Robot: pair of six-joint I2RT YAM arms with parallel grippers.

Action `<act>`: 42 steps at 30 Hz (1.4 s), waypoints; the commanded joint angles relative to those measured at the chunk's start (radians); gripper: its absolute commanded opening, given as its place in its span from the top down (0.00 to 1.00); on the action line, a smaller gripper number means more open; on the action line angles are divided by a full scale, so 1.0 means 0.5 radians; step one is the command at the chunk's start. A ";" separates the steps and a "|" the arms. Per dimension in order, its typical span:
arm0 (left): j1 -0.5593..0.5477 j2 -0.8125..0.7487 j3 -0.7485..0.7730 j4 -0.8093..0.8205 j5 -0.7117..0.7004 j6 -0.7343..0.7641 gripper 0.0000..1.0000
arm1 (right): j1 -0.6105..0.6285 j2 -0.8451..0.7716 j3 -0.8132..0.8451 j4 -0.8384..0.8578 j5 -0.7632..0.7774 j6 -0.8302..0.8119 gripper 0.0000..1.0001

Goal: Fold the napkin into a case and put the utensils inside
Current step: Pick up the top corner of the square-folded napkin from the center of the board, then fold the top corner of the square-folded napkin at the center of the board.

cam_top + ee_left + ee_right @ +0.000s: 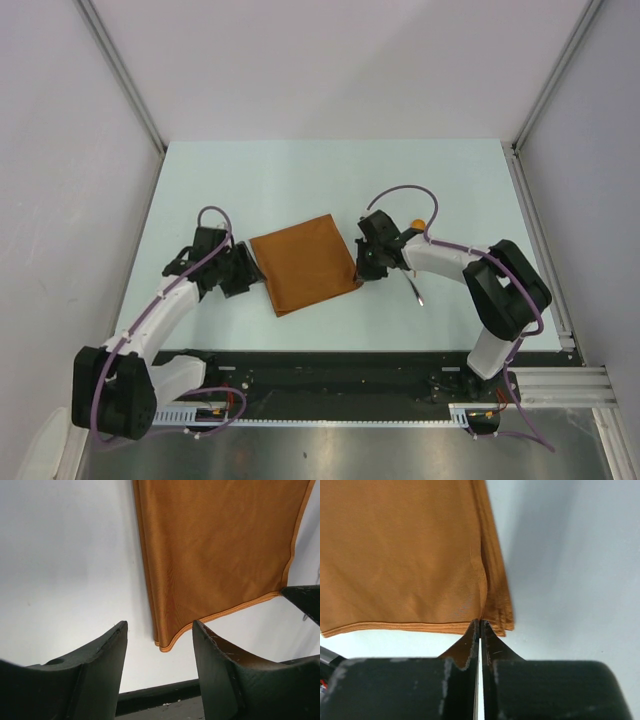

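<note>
Pinching napkin (pixel 405 555) corner: right hand (pixel 479 626); left hand (pixel 159 625) spread, beside edge.

Right arm (pixel 450 257) hides most of the spoon (pixel 417 223).

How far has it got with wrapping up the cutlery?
Done: the napkin is folded in layers, but broad. In hand: the right end effector is shut on its corner; the left end effector hangs open beside it. Left: folding it narrower, then slipping in the fork and spoon lying outside.
</note>
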 commanded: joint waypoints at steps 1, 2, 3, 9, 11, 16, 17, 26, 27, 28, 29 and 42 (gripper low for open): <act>0.081 0.150 0.152 0.156 0.136 0.048 0.42 | 0.030 -0.072 0.213 0.011 -0.047 -0.040 1.00; 0.093 0.187 0.195 0.175 0.149 0.060 0.42 | 0.033 -0.051 0.244 0.020 -0.072 -0.049 1.00; 0.118 0.221 0.219 0.178 0.149 0.066 0.43 | 0.036 -0.017 0.275 0.023 -0.100 -0.055 1.00; 0.216 0.356 0.318 0.227 0.198 0.097 0.44 | 0.128 0.305 0.661 0.121 -0.317 -0.083 1.00; 0.241 0.408 0.330 0.242 0.241 0.097 0.46 | 0.149 0.455 0.832 0.158 -0.403 -0.068 1.00; 0.247 0.460 0.318 0.303 0.281 0.100 0.53 | 0.186 0.728 1.173 0.176 -0.569 -0.077 1.00; 0.247 0.466 0.290 0.319 0.290 0.097 0.55 | 0.189 0.799 1.222 0.167 -0.581 -0.089 1.00; 0.158 0.519 0.082 0.509 0.465 0.024 0.71 | 0.189 0.971 1.431 0.247 -0.704 -0.083 1.00; 0.143 0.516 0.066 0.518 0.462 0.017 0.72 | 0.186 0.980 1.435 0.262 -0.716 -0.074 1.00; 0.130 0.494 0.045 0.527 0.462 0.008 0.72 | 0.180 0.999 1.441 0.293 -0.732 -0.056 1.00; 0.103 0.479 0.002 0.537 0.459 -0.007 0.73 | 0.180 1.005 1.441 0.311 -0.738 -0.040 1.00; 0.041 0.227 -0.305 0.534 0.428 -0.075 0.74 | 0.146 1.155 1.566 0.504 -0.885 0.116 1.00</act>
